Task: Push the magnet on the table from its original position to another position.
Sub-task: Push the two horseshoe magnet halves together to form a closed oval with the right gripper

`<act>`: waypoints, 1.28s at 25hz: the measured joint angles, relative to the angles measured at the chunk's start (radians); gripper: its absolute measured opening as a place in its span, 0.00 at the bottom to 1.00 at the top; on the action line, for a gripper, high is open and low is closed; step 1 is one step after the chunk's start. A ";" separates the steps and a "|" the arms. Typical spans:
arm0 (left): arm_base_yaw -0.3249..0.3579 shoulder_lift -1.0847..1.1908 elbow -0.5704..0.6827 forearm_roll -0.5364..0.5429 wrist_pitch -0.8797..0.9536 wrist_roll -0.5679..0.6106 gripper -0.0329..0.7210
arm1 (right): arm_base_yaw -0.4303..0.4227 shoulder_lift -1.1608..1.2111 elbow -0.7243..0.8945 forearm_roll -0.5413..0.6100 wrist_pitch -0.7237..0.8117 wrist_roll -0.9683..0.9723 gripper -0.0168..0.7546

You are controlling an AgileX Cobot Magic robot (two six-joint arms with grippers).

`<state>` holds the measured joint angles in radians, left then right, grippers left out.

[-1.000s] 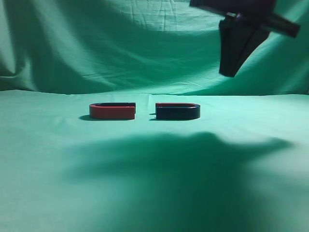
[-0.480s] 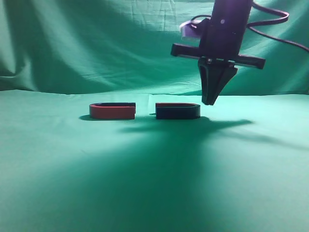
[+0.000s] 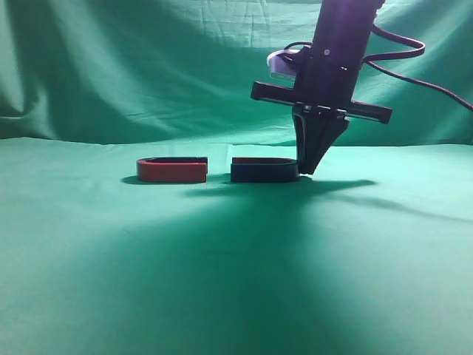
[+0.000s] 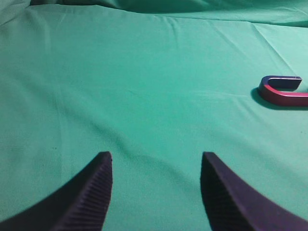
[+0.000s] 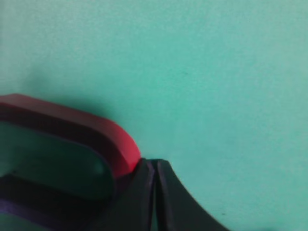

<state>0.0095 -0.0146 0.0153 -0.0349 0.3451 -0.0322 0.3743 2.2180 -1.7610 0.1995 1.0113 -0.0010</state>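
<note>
The magnet (image 3: 264, 171), dark navy-black with a thin red upper rim, lies flat on the green cloth table (image 3: 236, 259) near the middle. My right gripper (image 3: 306, 168) is shut, empty, pointing down, with its tips touching the magnet's curved right end. In the right wrist view the shut fingertips (image 5: 155, 163) press against the magnet's red-topped curve (image 5: 118, 139). My left gripper (image 4: 156, 166) is open and empty above bare cloth and does not show in the exterior view.
A second U-shaped magnet with a red outer side (image 3: 172, 170) lies just left of the dark one, a small gap between them; it also shows in the left wrist view (image 4: 283, 91). Green cloth backdrop (image 3: 148, 66) rises behind. A cable (image 3: 429, 81) trails from the right arm.
My right gripper came down from the upper right to the magnet's right end. The magnet has slid a little left toward the red-sided one.
</note>
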 joint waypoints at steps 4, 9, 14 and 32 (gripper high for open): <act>0.000 0.000 0.000 0.000 0.000 0.000 0.57 | 0.000 0.000 0.000 0.032 0.000 -0.002 0.02; 0.000 0.000 0.000 0.000 0.000 0.000 0.57 | 0.000 0.000 0.000 0.044 -0.012 -0.002 0.02; 0.000 0.000 0.000 0.000 0.000 0.000 0.57 | 0.000 0.000 0.000 0.075 -0.035 -0.002 0.02; 0.000 0.000 0.000 0.000 0.000 0.000 0.57 | 0.000 -0.015 -0.071 0.122 0.024 -0.002 0.02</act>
<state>0.0095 -0.0146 0.0153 -0.0349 0.3451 -0.0322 0.3743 2.2028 -1.8320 0.3212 1.0350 -0.0028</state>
